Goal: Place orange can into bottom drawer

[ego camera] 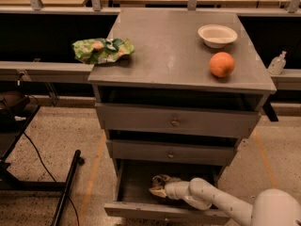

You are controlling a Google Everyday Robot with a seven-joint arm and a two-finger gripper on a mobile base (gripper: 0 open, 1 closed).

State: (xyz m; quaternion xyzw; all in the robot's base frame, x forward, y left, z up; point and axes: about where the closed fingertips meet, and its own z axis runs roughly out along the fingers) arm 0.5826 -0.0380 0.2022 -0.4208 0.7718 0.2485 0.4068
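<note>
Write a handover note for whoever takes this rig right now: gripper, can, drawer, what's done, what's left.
Gripper: reached into the open bottom grey metal drawer, low near its floor. Whether it grips anything cannot be told.
Small orange-brown drink can: seems to be the dark brownish shape at the gripper's tip, inside the drawer.
Done: drawer open, can brought inside it.
Left: make sure the can is released, withdraw the arm.
On the grey cabinet top: round orange fruit, white bowl, crumpled green bag.
</note>
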